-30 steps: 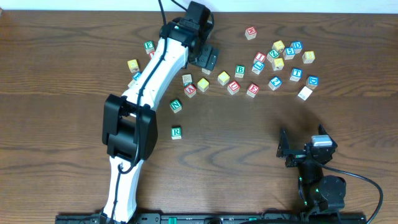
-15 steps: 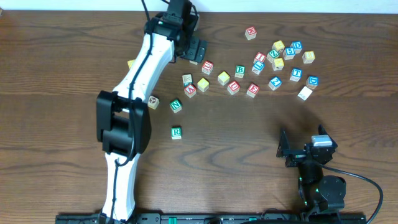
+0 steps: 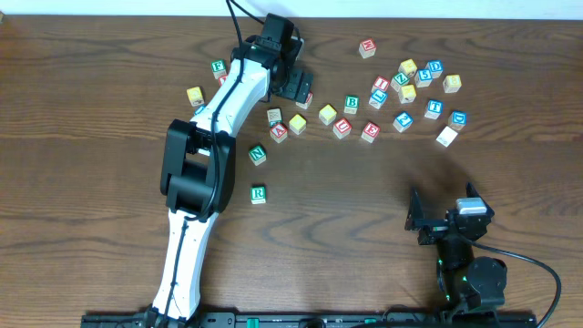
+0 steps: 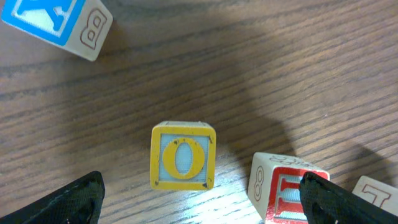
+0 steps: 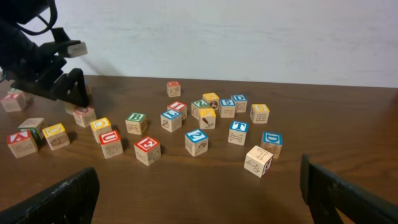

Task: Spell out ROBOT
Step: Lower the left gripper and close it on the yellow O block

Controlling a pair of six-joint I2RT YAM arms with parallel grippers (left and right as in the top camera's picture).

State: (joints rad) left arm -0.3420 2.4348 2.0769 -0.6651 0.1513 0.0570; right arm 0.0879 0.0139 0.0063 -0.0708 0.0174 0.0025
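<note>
In the left wrist view a yellow-framed O cube (image 4: 183, 155) lies on the wood, just ahead of my open left gripper (image 4: 202, 205) and centred between its fingers (image 4: 68, 202). From overhead, the left gripper (image 3: 296, 87) hovers over the left end of the cube scatter. The green R cube (image 3: 259, 193) sits alone, nearer the front. The green B (image 3: 351, 103) and blue T (image 3: 434, 107) lie among the scatter, also visible as B (image 5: 136, 122) and T (image 5: 238, 132). My right gripper (image 3: 444, 217) rests open at the front right, holding nothing.
A red cube (image 4: 286, 186) touches the view's edge by the left gripper's right finger. A blue cube (image 4: 56, 22) lies beyond the O. A green N cube (image 3: 258, 155) sits above the R. Several red and blue cubes crowd the back right.
The left arm swung left and then back over the left end of the scatter, its gripper staying open. The right arm has not moved.
</note>
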